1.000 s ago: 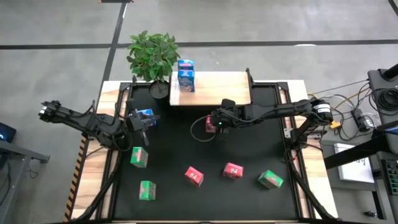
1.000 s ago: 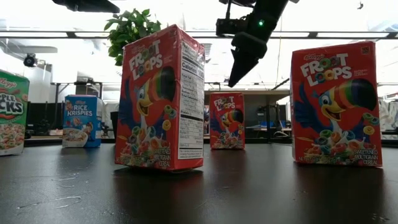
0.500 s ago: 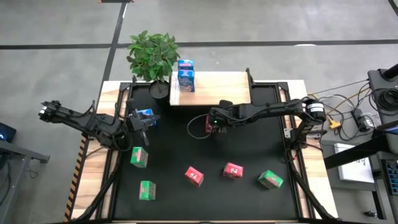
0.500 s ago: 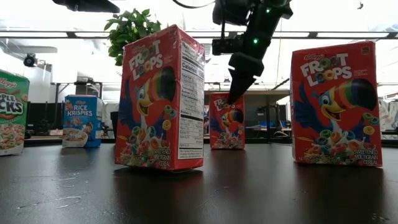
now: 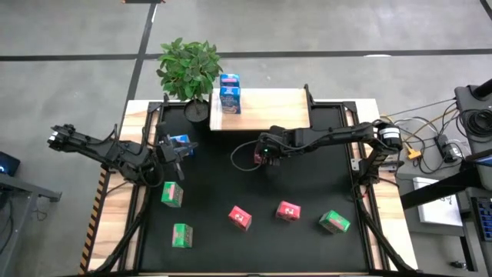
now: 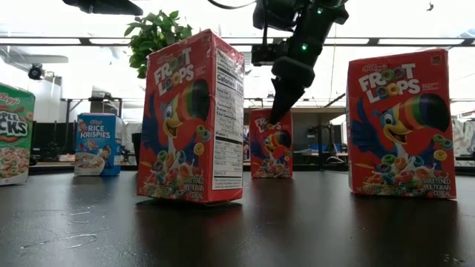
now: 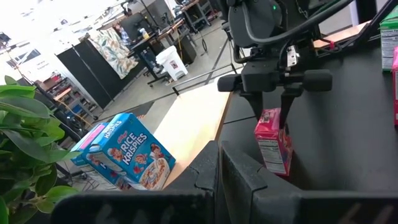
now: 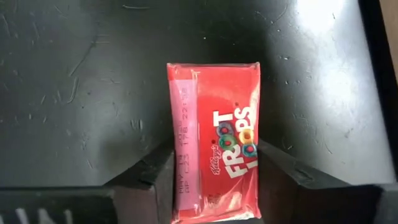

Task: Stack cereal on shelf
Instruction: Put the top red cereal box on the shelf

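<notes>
A red cereal carton (image 5: 264, 155) stands upright on the black mat in front of the light-wood shelf (image 5: 269, 108). My right gripper (image 5: 267, 151) is over it, its fingers closed on either side of it (image 8: 214, 149). Two blue cartons (image 5: 229, 94) sit at the shelf's left end. At the table's left my left gripper (image 5: 171, 151) hangs shut and holds nothing, next to a third blue carton (image 5: 180, 144) standing on the mat. The left wrist view shows its closed fingers (image 7: 217, 165). My right gripper pinches the red carton between its two fingers, on two opposite sides near its top (image 7: 268, 119). The fingers (image 8: 155, 177) slant down onto it from above and from the table's right. The carton stays upright with its base on the mat (image 6: 270, 175).
Two more red cartons (image 5: 240, 218) (image 5: 288, 210) and three green ones (image 5: 172, 194) (image 5: 182, 235) (image 5: 334, 222) stand on the near half of the mat. A potted plant (image 5: 188, 69) stands beside the shelf's left end. The shelf's middle and right are bare wood.
My right gripper has sunk and shifted a little toward the table's left. Its fingertips have come down from above the far red carton to the carton's top. The carton has kept its place on the mat.
</notes>
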{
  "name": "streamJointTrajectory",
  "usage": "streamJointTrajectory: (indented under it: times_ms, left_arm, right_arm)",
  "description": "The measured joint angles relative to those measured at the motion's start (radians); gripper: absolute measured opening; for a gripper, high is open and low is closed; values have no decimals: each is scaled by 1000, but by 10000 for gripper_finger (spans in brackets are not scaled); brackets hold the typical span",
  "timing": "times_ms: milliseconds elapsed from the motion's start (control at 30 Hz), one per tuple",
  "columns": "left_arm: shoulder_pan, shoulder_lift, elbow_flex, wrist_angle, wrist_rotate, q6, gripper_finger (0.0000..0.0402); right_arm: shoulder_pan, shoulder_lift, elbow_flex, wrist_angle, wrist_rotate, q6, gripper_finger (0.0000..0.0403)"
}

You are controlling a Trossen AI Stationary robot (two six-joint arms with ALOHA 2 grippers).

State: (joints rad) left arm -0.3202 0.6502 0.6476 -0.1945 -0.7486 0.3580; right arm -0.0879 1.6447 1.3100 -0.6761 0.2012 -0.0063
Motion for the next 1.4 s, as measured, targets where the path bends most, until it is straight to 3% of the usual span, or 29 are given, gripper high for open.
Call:
streamJointTrajectory:
  times_ms: [167, 333, 567, 700, 1000, 1100, 1400]
  left_arm:
    - [0, 0, 0, 0, 0, 0, 0]
    - [0, 0, 0, 0, 0, -4, 0]
    - [0, 7, 0, 0, 0, -8, 0]
    - [0, 12, 10, 1, 0, -8, 0]
    - [0, 17, 12, 7, 0, -1, 0]
    - [0, 17, 12, 8, 0, -1, 0]
    - [0, 16, 12, 8, 0, 0, 0]
  right_arm:
    - [0, -7, 71, -62, -44, 30, 146]
    - [-1, -10, 263, -254, -151, 75, 148]
    - [-70, -10, 564, -480, -149, 25, 141]
    - [-157, -10, 658, -501, -149, -71, 140]
    - [-389, 1, 651, -353, -157, -257, 139]
    - [-452, 21, 651, -324, -206, -282, 144]
    - [-502, 91, 650, -291, -281, -328, 185]
